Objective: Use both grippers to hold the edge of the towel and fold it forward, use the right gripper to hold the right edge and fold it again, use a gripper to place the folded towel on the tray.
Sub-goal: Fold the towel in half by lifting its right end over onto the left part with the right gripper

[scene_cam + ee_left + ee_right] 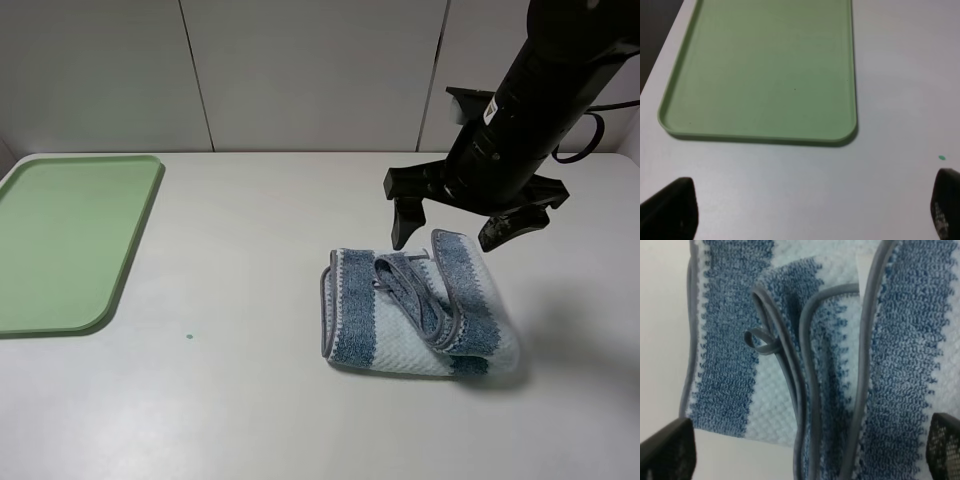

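Both jaw pairs apart, empty | right gripper (pixel 450 232) just above towel (pixel 400 320), at its 12 o'clock edge | tray (pixel 145 225) well apart, towel's 9 o'clock | left gripper (pixel 807 215) near tray

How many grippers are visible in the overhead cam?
1. The right gripper hangs open above the far side of the towel. The left gripper is outside that view; its wrist camera shows it open near the tray.

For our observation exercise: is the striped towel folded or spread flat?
Folded, loosely: the towel lies in overlapping layers, its grey binding doubling back across the top.
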Controlling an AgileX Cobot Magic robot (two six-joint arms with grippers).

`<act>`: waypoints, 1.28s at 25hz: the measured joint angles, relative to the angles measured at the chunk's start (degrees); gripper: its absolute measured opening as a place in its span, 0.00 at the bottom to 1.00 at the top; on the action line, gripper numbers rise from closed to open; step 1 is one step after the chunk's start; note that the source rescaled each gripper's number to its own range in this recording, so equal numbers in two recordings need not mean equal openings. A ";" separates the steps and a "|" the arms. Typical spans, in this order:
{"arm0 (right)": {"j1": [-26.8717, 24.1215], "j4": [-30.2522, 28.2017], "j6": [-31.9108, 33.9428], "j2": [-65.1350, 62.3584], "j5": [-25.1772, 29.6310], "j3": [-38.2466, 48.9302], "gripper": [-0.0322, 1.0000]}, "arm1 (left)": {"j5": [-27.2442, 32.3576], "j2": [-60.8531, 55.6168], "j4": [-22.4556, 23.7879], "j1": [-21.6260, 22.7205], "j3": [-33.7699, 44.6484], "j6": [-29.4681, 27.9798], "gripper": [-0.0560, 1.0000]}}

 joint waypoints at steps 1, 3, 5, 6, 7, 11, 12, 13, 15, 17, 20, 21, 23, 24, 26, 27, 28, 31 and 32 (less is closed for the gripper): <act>0.00 0.00 -0.11 0.00 0.00 0.00 1.00 | 0.00 0.00 0.00 0.00 0.00 0.00 0.92; 0.00 0.00 -0.12 0.00 0.00 0.00 1.00 | 0.00 0.00 0.00 0.00 0.00 0.00 0.92; 0.00 -0.06 -0.19 0.00 0.00 0.00 1.00 | 0.00 0.00 0.00 0.00 0.00 0.00 0.92; 0.00 -0.10 -0.19 0.00 0.00 0.00 1.00 | 0.00 0.00 0.00 0.00 0.00 0.00 0.92; 0.00 -0.12 -0.33 0.00 0.00 0.00 1.00 | 0.00 0.00 0.00 0.00 0.00 0.00 0.92; 0.00 -0.33 -0.75 0.00 0.00 0.00 1.00 | 0.00 0.00 0.00 0.00 0.00 0.00 0.92; 0.00 -0.39 -1.03 0.00 0.00 0.00 1.00 | 0.00 0.00 0.00 0.00 0.00 0.00 0.92; 0.00 -0.53 -1.66 0.00 -0.09 0.00 1.00 | 0.00 0.00 0.00 0.00 0.00 0.00 0.92; 0.00 -1.01 -3.05 0.15 -0.77 0.00 1.00 | 0.00 0.00 0.00 0.00 0.00 0.00 0.92; 0.00 -1.54 -4.05 1.14 -1.48 0.00 1.00 | 0.00 0.00 0.00 0.00 0.00 0.00 0.92; 0.00 -2.20 -4.25 3.79 -1.73 0.00 1.00 | 0.00 0.00 0.00 0.00 0.00 0.00 0.92; 0.00 -2.73 -4.30 4.60 -2.00 0.00 1.00 | 0.00 0.00 0.00 0.00 0.00 0.00 0.92; 0.00 -3.92 -4.45 6.40 -2.60 0.00 1.00 | 0.00 0.00 0.00 0.00 0.00 0.00 0.92; 0.00 -4.70 -4.43 7.21 -2.84 0.00 1.00 | 0.00 0.00 0.00 0.00 0.00 0.00 0.92; 0.00 -6.19 -4.43 8.55 -2.96 0.00 1.00 | 0.00 0.00 0.00 0.00 0.00 0.00 0.92; 0.00 -6.72 -4.43 9.21 -3.03 0.00 1.00 | 0.00 0.00 0.00 0.00 0.00 0.00 0.92; -0.13 -7.20 -4.43 9.79 -3.11 0.00 1.00 | 0.00 0.00 0.00 0.00 0.00 0.00 0.92; -0.67 -7.68 -4.43 11.96 -3.64 0.00 1.00 | 0.00 0.00 0.00 0.00 0.00 0.00 0.92; -0.76 -7.68 -4.59 12.49 -4.15 0.00 1.00 | 0.00 0.00 0.00 0.00 0.00 0.00 0.92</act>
